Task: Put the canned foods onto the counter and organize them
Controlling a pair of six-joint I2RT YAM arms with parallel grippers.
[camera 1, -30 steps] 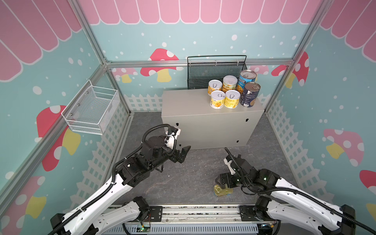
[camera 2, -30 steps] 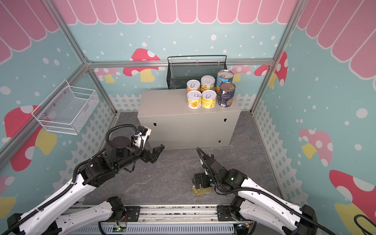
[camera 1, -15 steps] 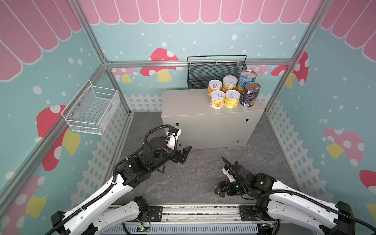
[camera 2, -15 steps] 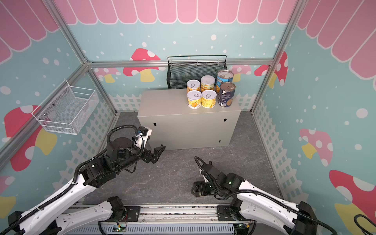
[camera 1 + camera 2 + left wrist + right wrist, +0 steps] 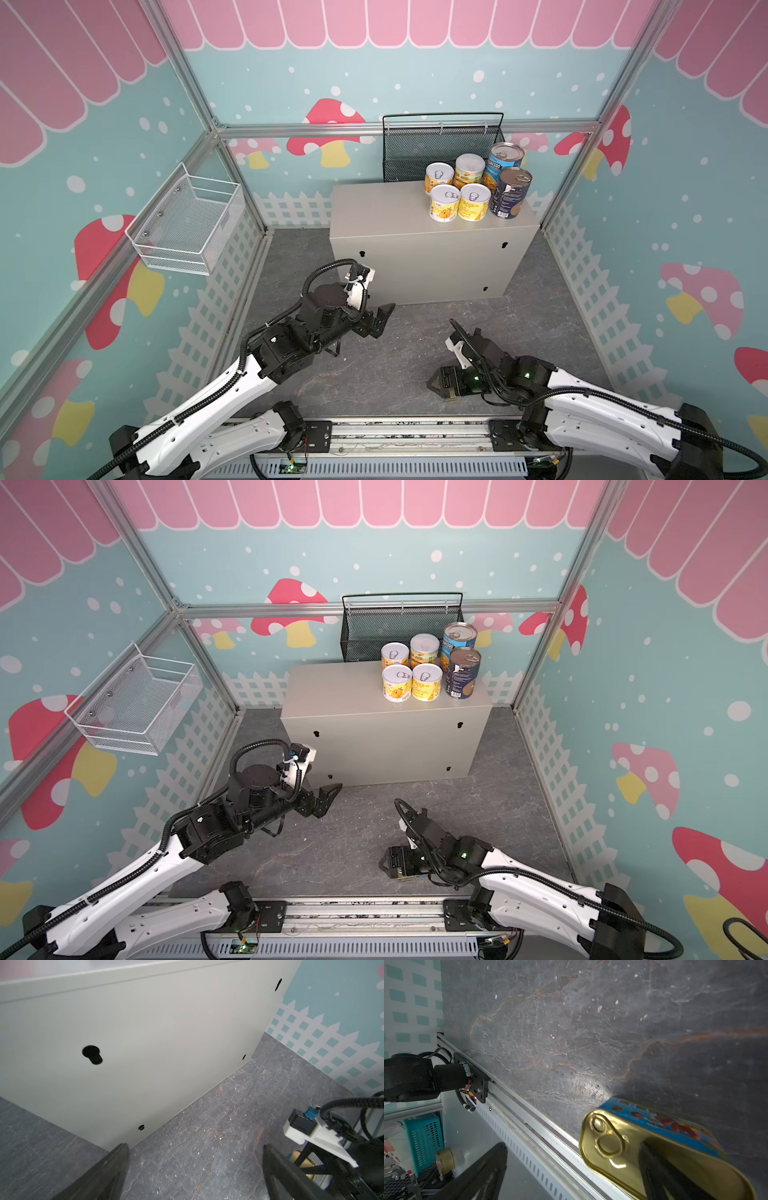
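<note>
Canned foods stand six together on the right end of the table (image 5: 374,208), a beige-grey metal box. Four small yellow-labelled tins (image 5: 444,202) form a two-by-two square, packed close. Two taller blue-labelled tins (image 5: 510,193) stand just to their right, one behind the other. All six are upright.

The seventh, a flat SPAM tin (image 5: 612,1147) with a gold pull-tab lid and blue label, lies on the dark slate floor (image 5: 395,365). It is well in front of the table, close to the metal rail (image 5: 415,432) that carries the arms.

The right gripper (image 5: 572,1144) sits low over this tin with its fingers wide apart. In the right wrist view one finger (image 5: 660,1167) crosses the gold lid, and the other lies off the tin towards the rail. Whether the finger touches the lid cannot be told. In both top views the gripper's body hides nearly all of the tin.

The left gripper (image 5: 380,318) hovers above the floor just before the table's lower front, left of its middle. Its fingers are apart with nothing between them. Its wrist view shows the table's front face with small black keyholes (image 5: 92,1054).

Behind the table a black mesh basket (image 5: 440,145) stands against the back wall. A white wire basket (image 5: 187,224) hangs on the side wall, well to the left of the table.
</note>
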